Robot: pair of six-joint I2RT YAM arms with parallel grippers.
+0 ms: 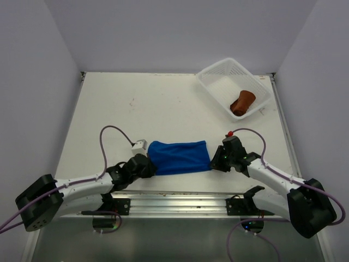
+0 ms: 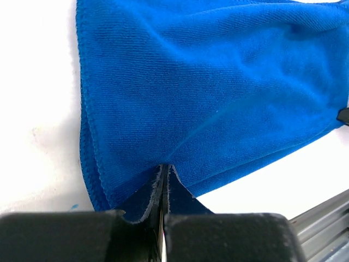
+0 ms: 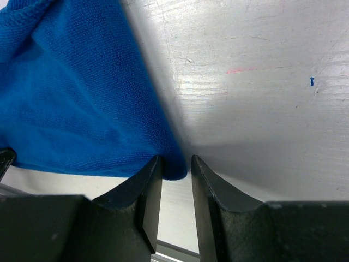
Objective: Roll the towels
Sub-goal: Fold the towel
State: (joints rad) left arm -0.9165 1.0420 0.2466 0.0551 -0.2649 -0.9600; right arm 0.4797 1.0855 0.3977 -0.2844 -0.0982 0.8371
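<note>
Here, the left tool (image 2: 164,166) is seen closed tight on the blue towel (image 1: 180,157): a fold of cloth at the towel's left near edge is pinched between the fingers, with no gap left between them. The towel is laid flat on the worktop (image 1: 136,103), directly between the two tools. Its long axis is run from left to right, so one short end is met by each arm and neither arm is placed nearer than the other.

At the right end, the right tool (image 3: 174,164) is held narrowly parted. The towel's near right corner is lodged just at the mouth of the gap, against one finger. No firm pinch is shown there, so that corner is judged not yet secured.

Further right and well back, the brown towel (image 1: 242,102), already rolled, is set inside the white basket (image 1: 232,60), well apart from both tools.

The coming move is judged to turn on the towel lying lengthwise between the arms. Once both near corners are gripped, the near long edge can be lifted and turned over away from the bases. If only the left end is lifted, the cloth is likely to be skewed.
</note>
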